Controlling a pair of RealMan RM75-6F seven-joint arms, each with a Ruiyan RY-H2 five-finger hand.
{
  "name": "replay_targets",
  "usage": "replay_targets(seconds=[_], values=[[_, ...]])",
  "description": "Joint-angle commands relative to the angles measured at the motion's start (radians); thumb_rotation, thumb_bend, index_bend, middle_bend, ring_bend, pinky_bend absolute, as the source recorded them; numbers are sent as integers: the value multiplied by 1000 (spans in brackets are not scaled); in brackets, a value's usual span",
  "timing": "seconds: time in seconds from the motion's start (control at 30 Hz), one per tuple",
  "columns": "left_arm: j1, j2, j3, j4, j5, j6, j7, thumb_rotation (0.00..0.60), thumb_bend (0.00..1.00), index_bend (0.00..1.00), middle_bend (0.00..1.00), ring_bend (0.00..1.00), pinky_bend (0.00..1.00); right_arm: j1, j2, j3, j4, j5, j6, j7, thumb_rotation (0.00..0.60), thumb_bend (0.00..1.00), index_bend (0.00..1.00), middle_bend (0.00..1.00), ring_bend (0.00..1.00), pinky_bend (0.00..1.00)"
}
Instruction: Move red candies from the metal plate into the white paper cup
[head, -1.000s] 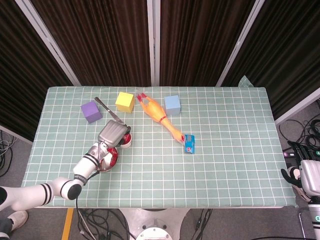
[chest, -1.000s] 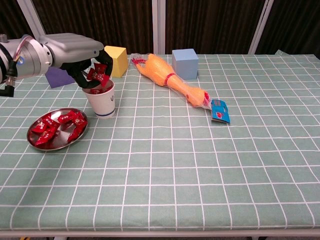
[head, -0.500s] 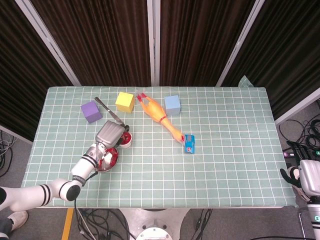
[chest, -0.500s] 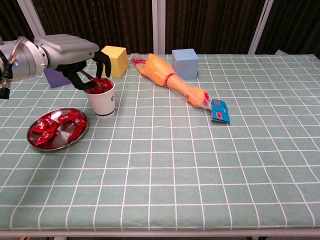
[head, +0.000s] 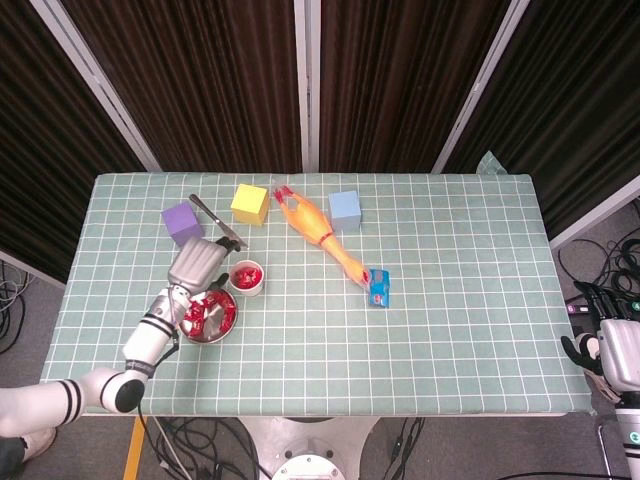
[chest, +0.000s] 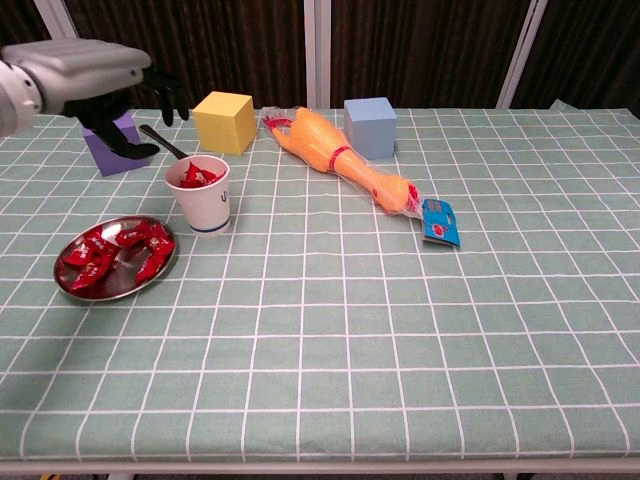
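change: left hand (chest: 95, 75) was over the white paper cup (chest: 203, 200) with red candies in its fingers a second ago; now it's off to the cup's left, above and behind it, nothing in it.
left hand state: fingers spread and loosely curled, empty.
meaning: that batch looks dropped; red wrappers show at the cup's rim. Judging one transfer cycle done, hand likely heading back for more.
remaining: red candies (chest: 118, 250) still piled in the metal plate (chest: 78, 290), near-left of the cup, just beside it. Task not finished.
right hand (head: 612, 352): parked off the table's right edge; can't tell how its fingers sit.
around: purple cube (chest: 108, 150) and knife (chest: 165, 142) behind the cup, yellow cube (chest: 224, 121), rubber chicken (chest: 340, 158), blue cube (chest: 369, 126), blue packet (chest: 439, 222).
obstruction: knife and purple cube sit near the hand's path; plate itself is unblocked.
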Motion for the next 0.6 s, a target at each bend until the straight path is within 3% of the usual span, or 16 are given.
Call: replay_targets(seconds=[0.03, 0.13, 0.3, 0.47, 0.6], values=[[48, 54, 9, -49, 33, 48, -37, 600, 333, 370, 440, 828, 1000, 2, -1, 1, -1, -2, -2, -2, 600, 225, 111, 143, 143, 431], [84, 89, 27, -73, 62, 77, -60, 600, 315, 374, 464, 822, 1000, 5, -2, 0, -3, -8, -1, -2, 600, 224, 111, 143, 142, 431], [147, 112, 84, -80, 116, 101, -98, 600, 295, 439, 607, 822, 1000, 6, 1, 1, -6, -10, 0, -3, 600, 225, 111, 143, 143, 432], [189, 65, 142, -38, 142, 80, -108, 600, 270, 441, 727, 842, 1000, 12, -2, 0, -6, -16, -6, -3, 600, 224, 111, 144, 142, 435], [196, 10, 151, 24, 110, 26, -115, 600, 262, 441, 791, 870, 1000, 14, -2, 0, -8, -18, -6, -4, 600, 224, 111, 146, 143, 437]])
